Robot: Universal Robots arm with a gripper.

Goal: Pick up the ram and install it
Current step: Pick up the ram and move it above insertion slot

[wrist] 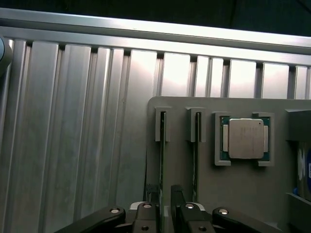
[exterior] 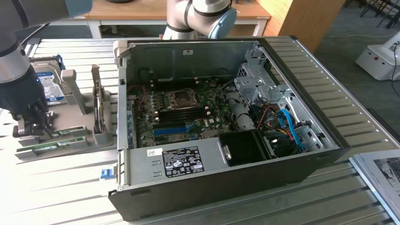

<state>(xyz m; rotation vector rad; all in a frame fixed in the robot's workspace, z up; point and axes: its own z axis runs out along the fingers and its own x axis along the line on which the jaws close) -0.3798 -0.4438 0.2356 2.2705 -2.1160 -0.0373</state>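
Observation:
Two ram sticks stand on edge in slots of a grey holder (wrist: 184,170) on the slatted table. One ram stick (wrist: 162,145) runs between the two black fingertips of my gripper (wrist: 163,194), which is open and low over the holder; I cannot tell whether the fingers touch it. A second ram stick (wrist: 196,145) stands in the neighbouring slot. In the exterior view my gripper (exterior: 36,125) hangs over the green ram sticks (exterior: 53,144) at the exterior view's left, well away from the open computer case (exterior: 206,178).
A square silver processor (wrist: 245,138) sits in a pocket of the holder beside the sticks. A hard drive (exterior: 48,82) stands upright in the back of the holder. The motherboard (exterior: 181,117) with its blue slot (exterior: 170,130) lies inside the case. A white device (exterior: 381,58) is at the exterior view's right.

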